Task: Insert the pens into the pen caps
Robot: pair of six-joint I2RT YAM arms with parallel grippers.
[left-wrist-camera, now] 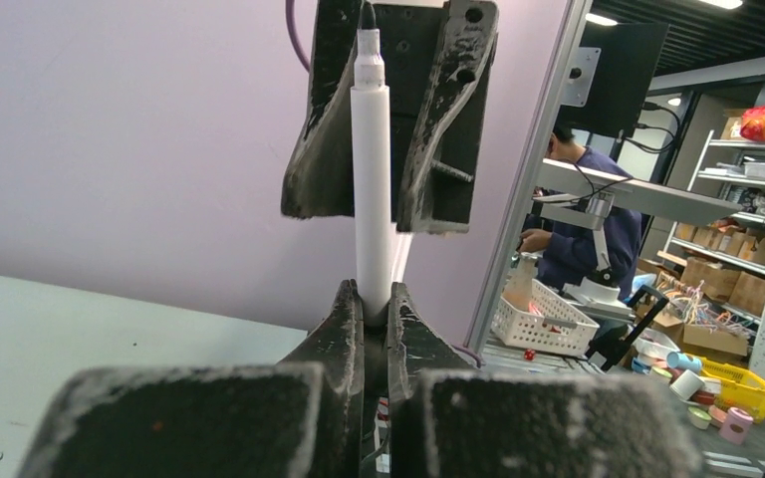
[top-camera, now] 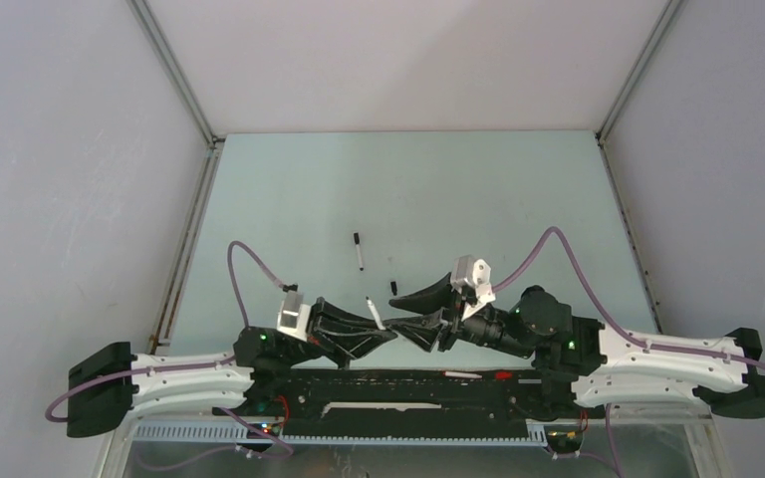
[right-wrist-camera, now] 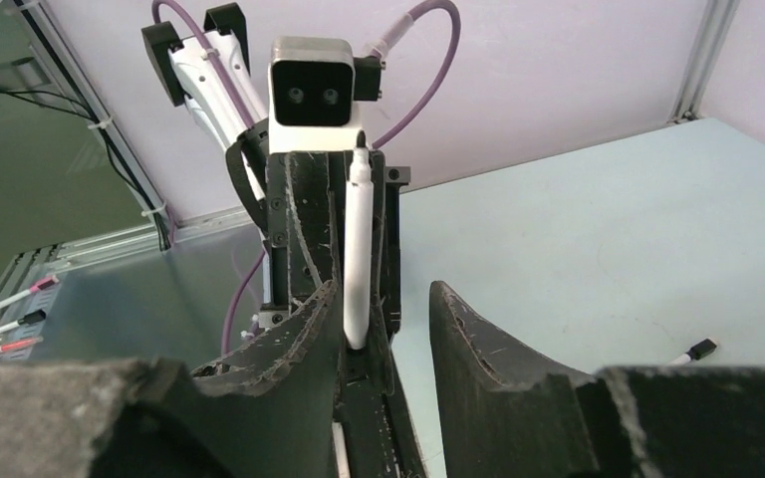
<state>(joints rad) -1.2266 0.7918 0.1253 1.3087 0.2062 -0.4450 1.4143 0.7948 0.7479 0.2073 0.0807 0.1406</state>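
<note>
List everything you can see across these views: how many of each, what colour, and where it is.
Held pen: one, white, uncapped, upright in the left fingers.
Capped pen: one, white with a black cap, lying on the table beyond the arms.
Loose cap: one, black, on the table close to the right fingers.
Table: one, pale green.
Spare pens: three, blurred, on a ledge off the table, seen in the right wrist view.
Person: one, blue top, background of the left wrist view.
Basket: one, white, beside that person.
Cables: two, purple, looping off the arms.
Left fingers: two, black, shut on the held pen.
Right fingers: two, black, open, facing the held pen.
</note>
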